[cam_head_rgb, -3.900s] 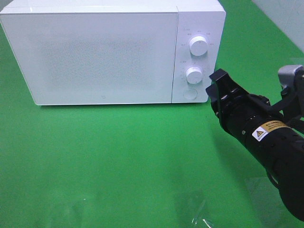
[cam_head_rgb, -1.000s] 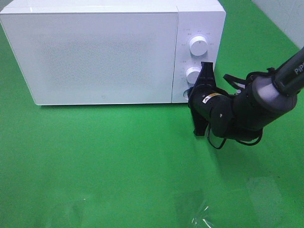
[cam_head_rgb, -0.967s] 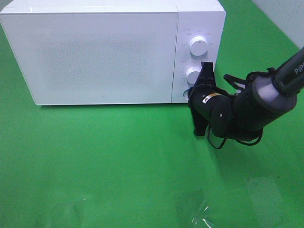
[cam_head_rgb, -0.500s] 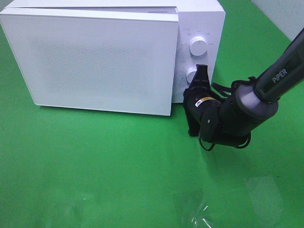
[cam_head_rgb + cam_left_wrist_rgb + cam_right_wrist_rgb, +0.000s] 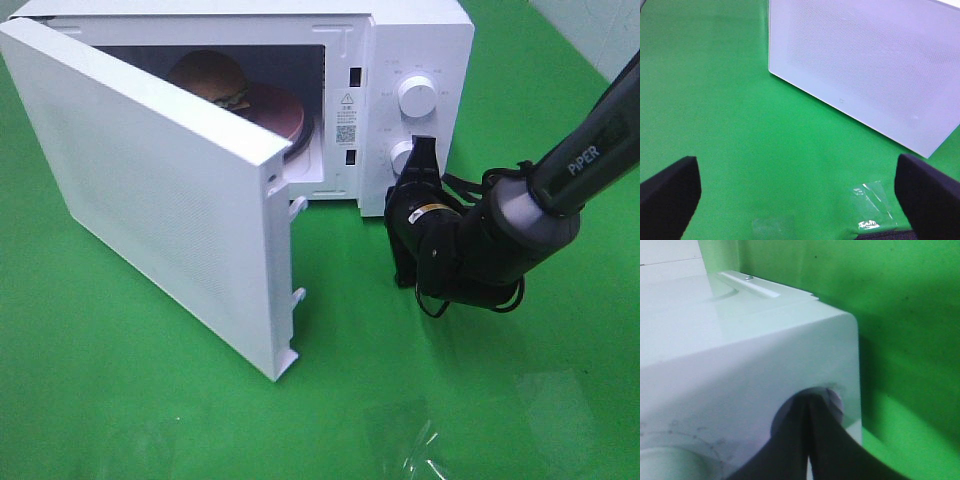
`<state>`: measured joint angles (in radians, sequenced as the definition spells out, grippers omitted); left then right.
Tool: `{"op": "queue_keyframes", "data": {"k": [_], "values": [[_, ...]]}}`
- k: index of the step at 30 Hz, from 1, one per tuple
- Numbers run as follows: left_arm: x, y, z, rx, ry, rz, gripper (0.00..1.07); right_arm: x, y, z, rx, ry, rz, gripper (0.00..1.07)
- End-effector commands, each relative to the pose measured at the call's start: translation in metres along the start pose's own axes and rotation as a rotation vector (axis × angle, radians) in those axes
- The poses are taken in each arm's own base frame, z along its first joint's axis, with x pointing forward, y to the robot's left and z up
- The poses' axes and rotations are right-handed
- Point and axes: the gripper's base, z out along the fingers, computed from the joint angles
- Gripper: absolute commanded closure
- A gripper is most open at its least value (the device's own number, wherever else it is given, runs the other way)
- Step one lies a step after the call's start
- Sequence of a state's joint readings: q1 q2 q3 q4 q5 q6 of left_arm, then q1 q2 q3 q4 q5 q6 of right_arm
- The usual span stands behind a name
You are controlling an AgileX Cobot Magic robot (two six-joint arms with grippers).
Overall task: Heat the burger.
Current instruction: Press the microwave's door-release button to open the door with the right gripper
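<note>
The white microwave (image 5: 415, 40) stands at the back with its door (image 5: 150, 180) swung wide open to the left and front. The burger (image 5: 212, 80) sits inside on a round pink plate (image 5: 285, 115); the door hides part of both. My right gripper (image 5: 398, 205) is shut and empty, its tips against the round button low on the control panel, just below the lower knob (image 5: 404, 155). The right wrist view shows the shut fingertips (image 5: 810, 412) on that button (image 5: 832, 397). My left gripper (image 5: 800, 200) is open and empty, facing the outside of the door (image 5: 865, 65); it is outside the exterior view.
An upper knob (image 5: 417, 95) sits on the control panel. The open door juts far out over the green table (image 5: 150, 400). A crumpled bit of clear film (image 5: 425, 455) lies near the front edge; it also shows in the left wrist view (image 5: 870, 205).
My right gripper came in from the right and pressed the button. The door popped ajar half a second ago and has now swung wide open, showing the burger inside.
</note>
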<state>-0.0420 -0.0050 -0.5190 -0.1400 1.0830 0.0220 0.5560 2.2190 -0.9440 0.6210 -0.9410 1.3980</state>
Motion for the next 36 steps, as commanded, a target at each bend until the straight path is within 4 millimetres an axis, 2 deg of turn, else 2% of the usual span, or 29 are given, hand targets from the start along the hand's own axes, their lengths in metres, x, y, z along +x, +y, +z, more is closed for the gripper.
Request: {"op": "queue_keyframes", "data": {"k": [1,11,13,18,31,32,36], "values": [[0.001,-0.001,-0.001,0.006,-0.028,0.000,0.09,-0.002,0.055,0.015,-0.358,-0.009,0.011,1.07],[0.001,-0.001,-0.001,0.006,-0.028,0.000,0.09,-0.002,0.050,0.009,-0.233,0.023,0.004,1.07],[0.001,-0.001,-0.001,0.006,-0.028,0.000,0.09,-0.004,0.043,0.000,-0.116,0.051,-0.011,1.07],[0.001,-0.001,-0.001,0.006,-0.028,0.000,0.09,-0.004,0.035,-0.011,-0.005,0.106,-0.048,1.07],[0.001,-0.001,-0.001,0.006,-0.028,0.000,0.09,-0.011,0.038,-0.050,0.143,0.199,-0.140,1.07],[0.001,-0.001,-0.001,0.006,-0.028,0.000,0.09,-0.013,0.039,-0.058,0.157,0.212,-0.173,1.07],[0.001,-0.001,-0.001,0.006,-0.028,0.000,0.09,-0.015,0.042,-0.069,0.201,0.245,-0.251,1.07]]}}
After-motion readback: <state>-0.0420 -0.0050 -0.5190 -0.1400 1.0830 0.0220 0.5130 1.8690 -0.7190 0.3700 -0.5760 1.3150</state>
